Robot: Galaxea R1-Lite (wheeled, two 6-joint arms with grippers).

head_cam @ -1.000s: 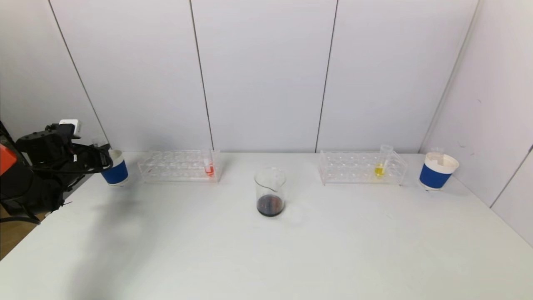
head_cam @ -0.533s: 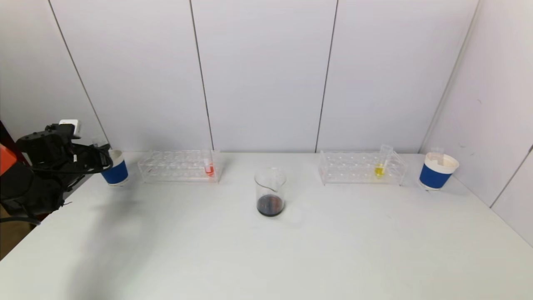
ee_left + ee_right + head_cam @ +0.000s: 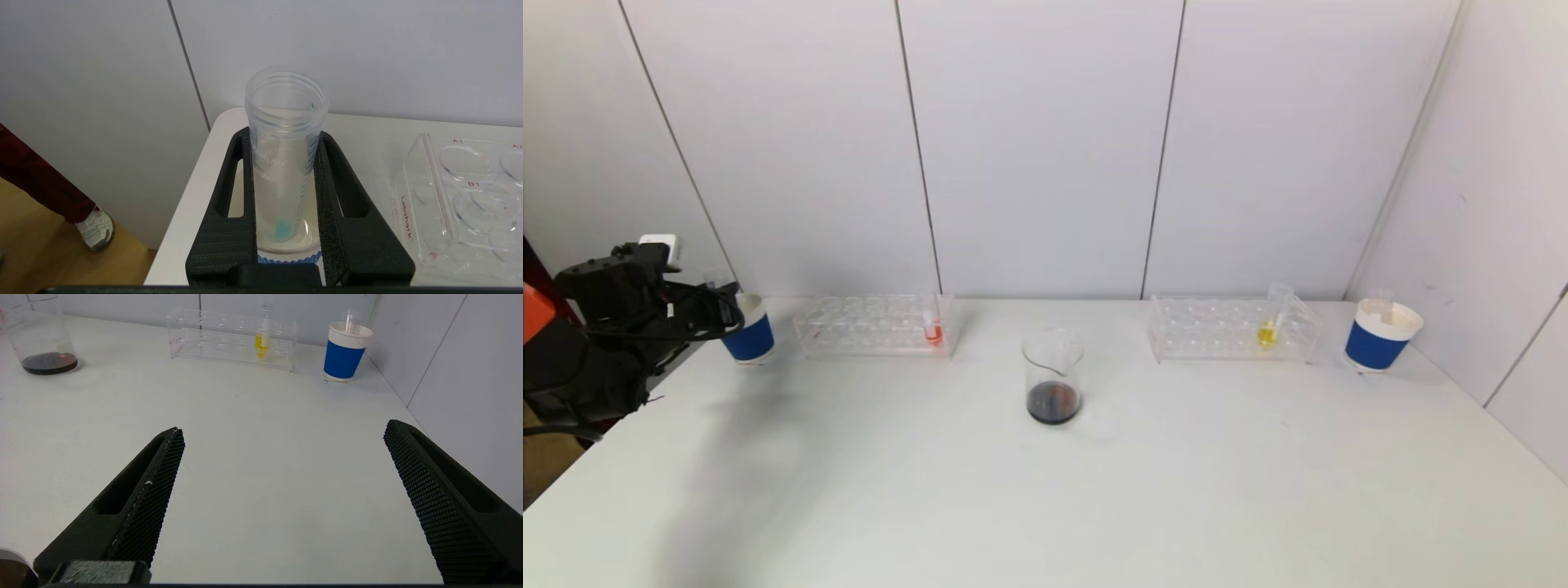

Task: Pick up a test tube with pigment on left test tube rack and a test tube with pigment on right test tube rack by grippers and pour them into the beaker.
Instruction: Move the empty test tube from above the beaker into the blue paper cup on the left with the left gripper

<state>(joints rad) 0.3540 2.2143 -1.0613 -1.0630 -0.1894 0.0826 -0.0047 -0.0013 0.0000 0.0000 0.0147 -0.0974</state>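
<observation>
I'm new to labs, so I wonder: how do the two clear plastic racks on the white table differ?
The left clear plastic rack holds a tube of red-orange liquid at its inner end; the right clear plastic rack holds a tube of yellow liquid nearer its outer end, leaning slightly. Both hold one filled tube, flanking the glass beaker.

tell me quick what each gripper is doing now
left gripper: shut on an almost empty test tube over the blue cup.
right gripper: open, holding nothing.
</observation>
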